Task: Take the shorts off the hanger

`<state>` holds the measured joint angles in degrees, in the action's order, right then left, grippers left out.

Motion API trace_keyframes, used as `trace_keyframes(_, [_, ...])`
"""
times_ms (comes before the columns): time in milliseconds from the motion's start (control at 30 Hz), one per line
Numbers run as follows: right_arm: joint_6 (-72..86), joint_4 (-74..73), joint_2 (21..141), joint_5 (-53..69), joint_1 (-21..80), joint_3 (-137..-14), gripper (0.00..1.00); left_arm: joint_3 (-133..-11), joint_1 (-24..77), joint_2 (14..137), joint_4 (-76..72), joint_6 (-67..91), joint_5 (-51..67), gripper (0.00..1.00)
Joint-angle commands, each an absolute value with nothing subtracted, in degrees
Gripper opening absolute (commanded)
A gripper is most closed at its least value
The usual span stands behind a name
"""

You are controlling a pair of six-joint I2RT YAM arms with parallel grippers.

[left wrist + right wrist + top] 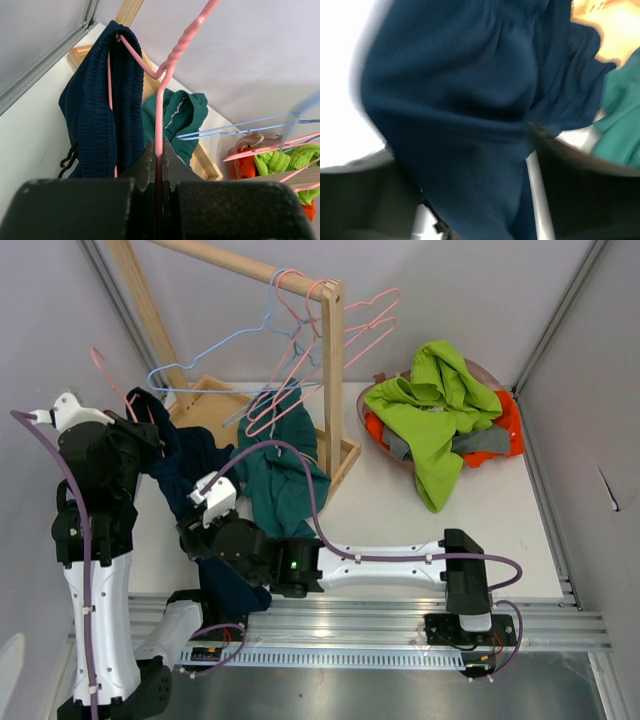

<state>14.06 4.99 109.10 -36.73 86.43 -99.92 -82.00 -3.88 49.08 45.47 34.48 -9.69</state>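
The dark navy shorts (185, 465) hang over a pink wire hanger (160, 100) at the left; they fill the right wrist view (460, 100) and show in the left wrist view (100, 115). My left gripper (140, 425) is shut on the hanger's wire (159, 150). My right gripper (195, 535) is beside the navy cloth, its fingers spread wide with the cloth between them (475, 200). The teal shorts (280, 485) lie at the rack foot. Lime green (440, 410), orange (510, 425) and grey (480, 440) shorts lie in the basket.
A wooden rack (333, 370) stands at the back with several bare pink and blue hangers (300, 340) on its rail. A round basket (372, 400) sits at the back right. Grey walls close in on both sides.
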Motion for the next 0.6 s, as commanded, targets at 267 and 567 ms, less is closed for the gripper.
trace_keyframes(267, [20.74, 4.93, 106.72, -37.08, 87.35, -92.13, 0.00, -90.70, -3.52, 51.41, 39.82, 30.42, -10.54, 0.00])
trace_keyframes(567, [32.59, -10.71, 93.00, -54.74, 99.75, -79.10, 0.00, -96.67, -2.46, 56.42, 39.64, 23.82, -18.90, 0.00])
